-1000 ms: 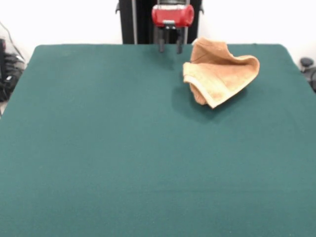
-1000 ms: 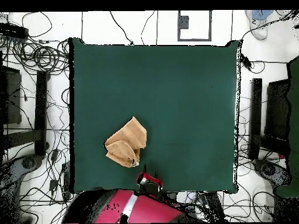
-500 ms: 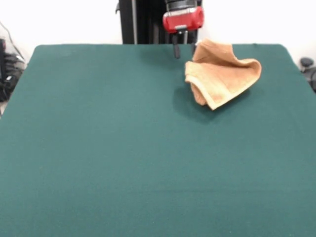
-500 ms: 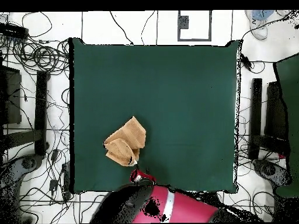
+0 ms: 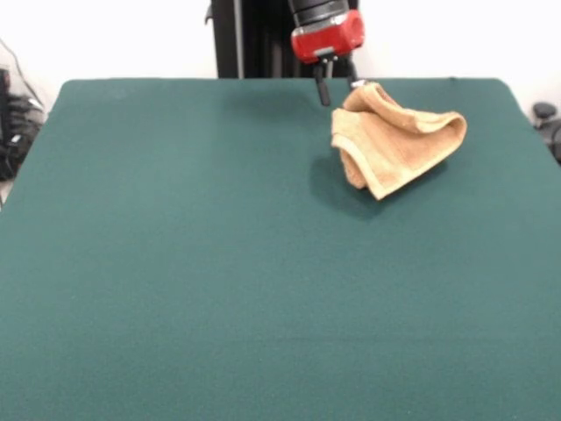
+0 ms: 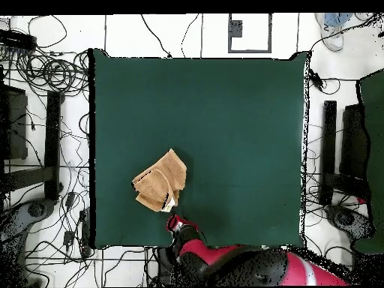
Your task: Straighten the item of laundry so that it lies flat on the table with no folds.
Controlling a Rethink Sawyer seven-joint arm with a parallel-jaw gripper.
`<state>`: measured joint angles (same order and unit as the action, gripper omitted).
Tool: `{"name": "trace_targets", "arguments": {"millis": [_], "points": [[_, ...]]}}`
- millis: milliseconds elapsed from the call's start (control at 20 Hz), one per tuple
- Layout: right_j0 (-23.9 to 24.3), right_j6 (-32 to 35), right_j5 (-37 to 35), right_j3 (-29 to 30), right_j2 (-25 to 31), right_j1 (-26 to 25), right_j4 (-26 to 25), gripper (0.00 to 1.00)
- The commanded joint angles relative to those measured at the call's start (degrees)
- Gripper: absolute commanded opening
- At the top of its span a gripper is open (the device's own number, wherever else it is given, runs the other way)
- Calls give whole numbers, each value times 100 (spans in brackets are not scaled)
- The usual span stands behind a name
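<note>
Front view gives us the towel (image 5: pixel 396 145) as our landmark: a golden-tan bundle, folded over itself and humped up, lying on the dark green table (image 5: pixel 219 281) close to the far edge and right of the middle; one flap rises at its far end, and a doubled edge curls toward us at its near corner. Just at that raised far end we see the gripper (image 5: pixel 337 90), red-bodied with dark fingers pointing down; one finger (image 5: pixel 323 91) stands clear to the left of the cloth, the other meets the towel's top edge, so the fingers are spread apart with nothing clamped between them; we cannot tell whether the right tip touches the cloth or only sits behind it. Nothing else lies on the felt around the towel. Beyond the towel, behind the table, stands a black upright column (image 5: pixel 241 39) against a white wall.

Overhead view shows us what the front cannot: a small white tag (image 6: pixel 170 205) at the towel's corner nearest the gripper, the red and black arm (image 6: pixel 255 268) stretching away from the towel past the table's edge, and tangled cables (image 6: pixel 52 71) and dark stands on the white floor off the table's sides. The front view alone shows the towel's height and the spread of the fingers.
</note>
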<state>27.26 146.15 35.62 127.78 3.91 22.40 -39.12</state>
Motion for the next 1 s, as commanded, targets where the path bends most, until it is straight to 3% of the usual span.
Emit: {"name": "trace_targets", "arguments": {"millis": [50,500,1000], "points": [[415,873,-906,-357,1365,-12,-140,100],[756,662,-1216,-112,1798,363,-86,100],[1334,730,-1421,81,2717,105,-148,100]]}}
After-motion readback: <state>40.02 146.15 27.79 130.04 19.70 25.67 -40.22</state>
